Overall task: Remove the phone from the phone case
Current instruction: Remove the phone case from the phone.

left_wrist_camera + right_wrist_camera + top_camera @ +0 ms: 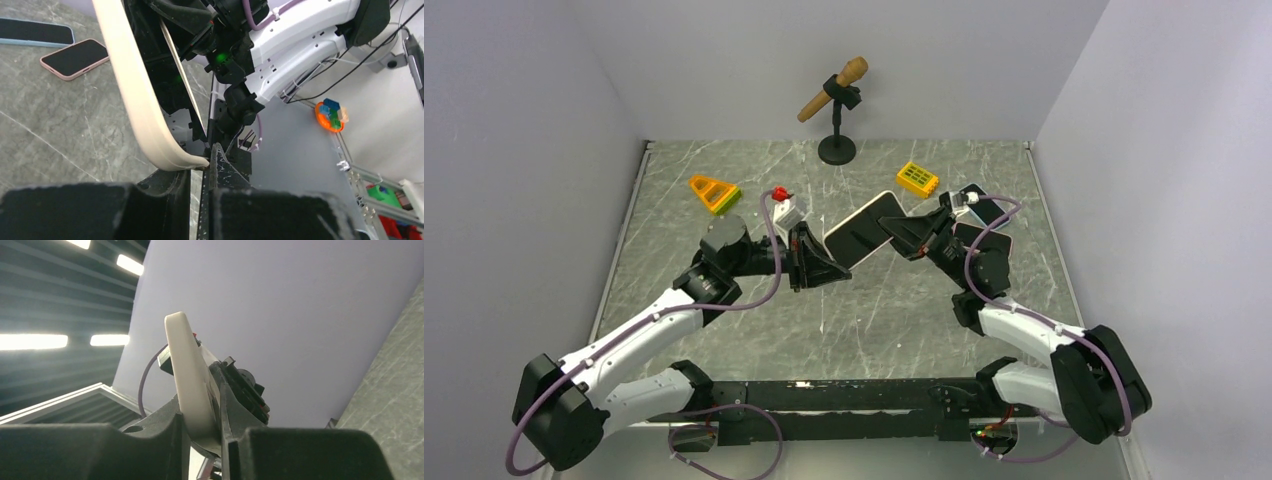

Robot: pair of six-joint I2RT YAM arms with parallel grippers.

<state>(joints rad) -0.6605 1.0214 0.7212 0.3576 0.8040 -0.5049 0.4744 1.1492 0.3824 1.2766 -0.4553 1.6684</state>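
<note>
Left pincer point(832, 266) and right pincer point(900, 238) each pinch an end of the phone case point(864, 230), which looks bendy and slippery, best grabbed by its rim.

Legible text, labels, brands, numbers and signs: none recorded in any view. The smooth back of the cream-coloured, round-cornered phone case point(864, 232) is seen unmarked. The dark screens of the pink-cased phone point(75, 58) and the pale-blue-cased phone point(35, 32) lying flat on the table are seen blank.
</note>
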